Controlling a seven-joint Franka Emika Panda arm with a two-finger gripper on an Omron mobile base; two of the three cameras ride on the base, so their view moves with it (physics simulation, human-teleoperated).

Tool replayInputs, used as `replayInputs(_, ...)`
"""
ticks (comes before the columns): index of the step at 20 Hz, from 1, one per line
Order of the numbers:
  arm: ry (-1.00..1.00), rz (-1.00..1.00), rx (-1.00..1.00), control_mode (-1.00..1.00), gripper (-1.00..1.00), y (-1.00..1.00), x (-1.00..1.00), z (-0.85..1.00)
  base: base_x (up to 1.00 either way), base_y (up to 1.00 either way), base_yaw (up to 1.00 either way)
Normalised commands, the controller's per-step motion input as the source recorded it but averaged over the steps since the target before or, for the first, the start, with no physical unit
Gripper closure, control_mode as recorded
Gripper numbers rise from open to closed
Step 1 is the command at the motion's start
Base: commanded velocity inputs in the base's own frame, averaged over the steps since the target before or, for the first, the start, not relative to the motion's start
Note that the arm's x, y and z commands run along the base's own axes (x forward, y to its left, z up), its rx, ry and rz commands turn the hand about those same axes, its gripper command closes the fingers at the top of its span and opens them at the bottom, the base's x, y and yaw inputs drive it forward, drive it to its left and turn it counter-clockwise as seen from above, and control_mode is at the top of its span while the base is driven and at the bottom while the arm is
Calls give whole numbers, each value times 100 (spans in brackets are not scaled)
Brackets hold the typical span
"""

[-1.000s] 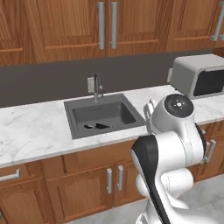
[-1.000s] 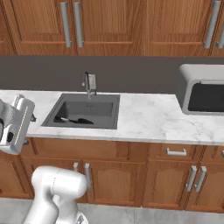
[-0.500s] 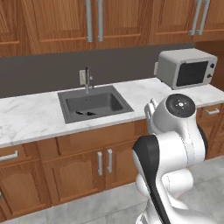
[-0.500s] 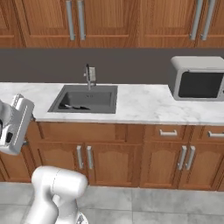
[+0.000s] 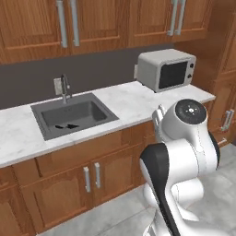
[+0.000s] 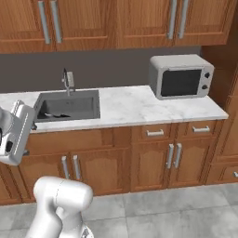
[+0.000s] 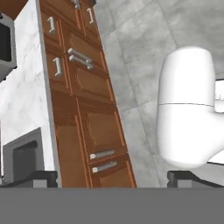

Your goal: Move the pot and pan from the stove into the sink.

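The sink (image 5: 71,115) (image 6: 69,106) is a dark grey basin set in the white marble counter (image 5: 133,99), with a slim faucet (image 5: 64,87) behind it. Small dark shapes (image 5: 67,126) lie on the basin floor; I cannot tell what they are. The pot, the pan and the stove are out of view. My gripper (image 7: 114,177) is open with nothing between its fingertips (image 7: 41,177), which stand far apart. It hangs off the counter, out in front of the lower cabinets. A corner of the sink (image 7: 24,157) appears in the hand view.
A grey microwave (image 5: 167,70) (image 6: 181,76) stands on the counter right of the sink. Wooden cabinet doors (image 6: 153,158) run below the counter and a tall wooden cabinet (image 6: 228,93) closes the right end. Grey tiled floor (image 6: 162,209) lies in front.
The whole picture has slid left in both base views, so the base has driven right and back. The microwave has come fully into view. The arm keeps its pose, jaws open.
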Motion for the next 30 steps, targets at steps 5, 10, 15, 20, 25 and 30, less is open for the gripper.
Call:
replayInputs(5,0,0,0,100,-100,0,0,0,5,-13,-47)
replayInputs(10,0,0,0,100,-100,0,0,0,5,-11,-47)
replayInputs(15,0,0,0,100,-100,0,0,0,4,-12,-48)
replayInputs(20,0,0,0,100,-100,0,0,0,4,-13,-47)
replayInputs(25,0,0,0,100,-100,0,0,0,4,-12,-47)
replayInputs(30,0,0,0,100,-100,0,0,0,5,-12,-47)
